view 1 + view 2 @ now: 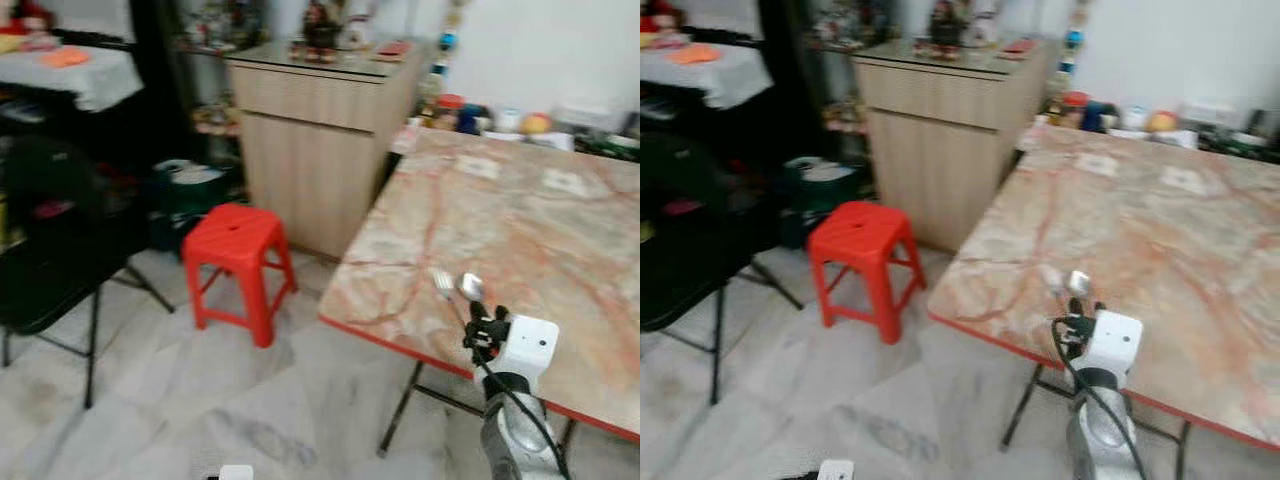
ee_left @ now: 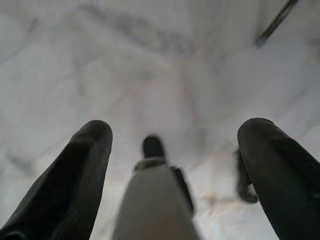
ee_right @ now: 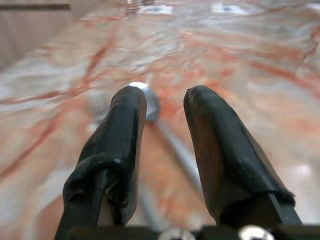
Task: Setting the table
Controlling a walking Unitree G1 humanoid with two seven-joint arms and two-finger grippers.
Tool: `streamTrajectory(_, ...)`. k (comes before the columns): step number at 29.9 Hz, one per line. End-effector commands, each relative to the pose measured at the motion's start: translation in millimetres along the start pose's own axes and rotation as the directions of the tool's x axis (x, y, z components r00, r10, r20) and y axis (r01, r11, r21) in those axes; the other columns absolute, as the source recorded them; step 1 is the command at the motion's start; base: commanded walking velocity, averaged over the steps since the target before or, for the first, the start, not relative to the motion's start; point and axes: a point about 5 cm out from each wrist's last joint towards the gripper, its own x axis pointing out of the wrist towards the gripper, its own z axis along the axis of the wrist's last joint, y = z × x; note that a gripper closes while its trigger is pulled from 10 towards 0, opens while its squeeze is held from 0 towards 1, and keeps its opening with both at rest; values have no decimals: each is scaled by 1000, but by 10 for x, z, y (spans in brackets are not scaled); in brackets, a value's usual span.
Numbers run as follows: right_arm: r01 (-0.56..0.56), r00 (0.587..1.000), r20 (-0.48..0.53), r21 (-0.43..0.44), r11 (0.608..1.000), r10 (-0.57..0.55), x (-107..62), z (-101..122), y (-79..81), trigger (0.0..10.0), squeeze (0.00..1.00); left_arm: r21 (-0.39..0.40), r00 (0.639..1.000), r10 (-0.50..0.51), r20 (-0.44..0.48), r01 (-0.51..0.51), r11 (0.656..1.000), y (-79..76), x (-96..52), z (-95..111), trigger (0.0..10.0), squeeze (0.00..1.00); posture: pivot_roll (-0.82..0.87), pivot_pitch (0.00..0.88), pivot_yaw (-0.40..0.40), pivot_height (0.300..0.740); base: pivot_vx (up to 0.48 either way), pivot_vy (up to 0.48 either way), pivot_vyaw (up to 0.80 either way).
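Pale marbled tile floor (image 1: 200, 410), lower half of the left eye view; black folding chair (image 1: 50, 270) at the left edge; red plastic stool (image 1: 238, 262) at centre left; light wood cabinet (image 1: 315, 130) at upper centre, small items on its top too blurred to name. Marble-patterned surface (image 1: 540, 230) with a red edge fills the right side; assorted small things line its far edge, not identifiable. Right pincer (image 1: 482, 322) at lower right, raised over the near edge of the surface, open and empty above a spoon (image 1: 470, 287) and a fork (image 1: 443, 283) lying there, whose heads show beyond the fingers.

Right eye view: same scene, same items; right pincer at lower centre right.

Left wrist view: left pincer (image 2: 175, 145) released, fingers (image 2: 87, 165) spread wide, hanging over the tile floor; a pale blurred robot part between them; a dark table leg at upper right.

Right wrist view: two black fingers (image 3: 120, 130) point across the marble surface; spoon bowl beyond the tips, a handle running between them.
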Motion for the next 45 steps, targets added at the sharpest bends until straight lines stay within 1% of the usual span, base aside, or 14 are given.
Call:
streamTrajectory(1,-28,1000,0,7,1000,28,29,25,117,10000,0,0,999,16,-30,-16,1000,65,-12,-86,10000,0,2,51,-23,740,259,0,0)
streamTrajectory(5,-42,999,11,14,999,42,89,94,171,10000,0,-3,999,22,-28,-22,1000,73,-12,-84,10000,0,3,61,-25,740,190,0,0)
streamTrajectory(10,-103,995,9,20,994,103,91,99,247,10000,0,-2,999,26,-25,-26,1000,77,-11,-78,10000,0,9,72,-28,740,0,0,0)
streamTrajectory(13,-99,995,3,17,995,99,75,91,238,10000,0,-1,999,26,-24,-26,1000,76,-10,-76,10000,0,10,76,-28,740,0,0,0)
streamTrajectory(20,-185,980,-73,-19,983,183,23,28,245,10000,0,3,999,26,-26,-26,1000,77,-7,-69,10000,0,6,81,-28,740,0,0,0)
streamTrajectory(21,-195,979,-72,-19,981,193,22,30,242,10000,741,4,999,26,-26,-26,1000,76,-7,-67,10000,0,3,83,-27,740,0,0,0)
streamTrajectory(22,-197,978,-81,-27,980,194,27,25,226,10000,1000,5,999,25,-27,-25,1000,75,-6,-65,10000,0,3,83,-27,740,0,0,0)
streamTrajectory(24,-158,980,-135,-64,985,149,84,-19,151,10000,969,18,999,19,-26,-19,1000,73,-3,-55,10000,0,3,87,-26,740,0,0,0)
streamTrajectory(25,-160,977,-156,-70,985,147,103,-37,147,10000,722,21,1000,17,-26,-17,1000,73,-2,-52,10000,0,4,87,-26,740,0,0,0)
streamTrajectory(26,-164,975,-163,-74,984,150,117,-42,148,10000,298,23,1000,16,-26,-16,1000,73,-2,-50,10000,0,4,87,-26,740,0,0,0)
streamTrajectory(27,-173,973,-166,-72,982,159,142,-35,154,10000,0,25,1000,15,-25,-15,1000,73,-1,-48,10000,0,6,88,-27,740,0,0,0)
streamTrajectory(33,-247,951,-204,-55,968,231,211,-11,188,10000,0,36,1000,12,-25,-11,999,77,1,-40,10000,0,16,94,-26,740,0,0,0)
streamTrajectory(39,-213,950,-241,-29,977,200,255,-6,101,10000,0,44,1000,9,-25,-8,999,80,3,-37,10000,0,16,97,-24,740,0,0,0)
streamTrajectory(45,-223,937,-281,-30,974,205,239,-58,62,10000,0,53,1000,2,-29,-1,999,83,4,-37,10000,0,17,99,-21,740,0,0,0)
